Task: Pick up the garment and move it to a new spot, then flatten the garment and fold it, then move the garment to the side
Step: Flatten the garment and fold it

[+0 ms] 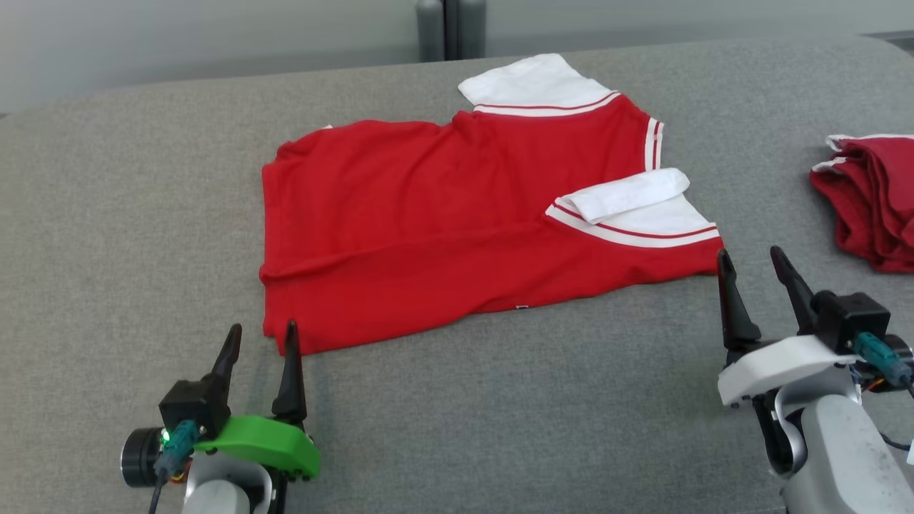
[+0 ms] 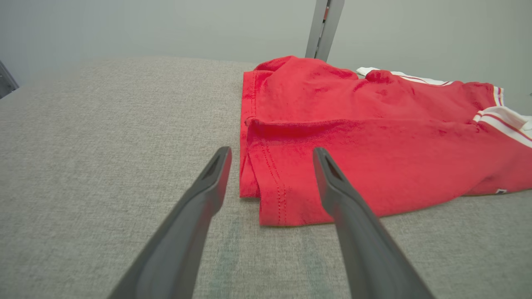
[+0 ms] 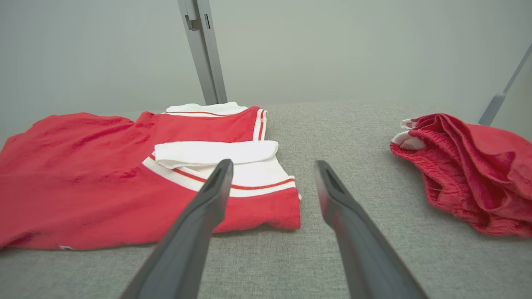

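The garment (image 1: 428, 214) is a red shirt with white, red-striped sleeves, lying spread across the middle of the grey table with its near long edge folded over. My left gripper (image 1: 260, 337) stands open at the shirt's near left corner (image 2: 274, 207), nothing between its fingers. At the near right corner, just below the white sleeve (image 3: 232, 166), my right gripper (image 1: 751, 260) is open too and holds nothing. In the right wrist view the garment (image 3: 104, 174) fills the left half.
A second red cloth item (image 1: 875, 207) lies bunched at the table's right edge, also seen as a crumpled heap (image 3: 469, 170) in the right wrist view. A grey upright post (image 1: 450, 28) stands behind the far edge. Bare grey table (image 1: 500, 400) lies between my grippers.
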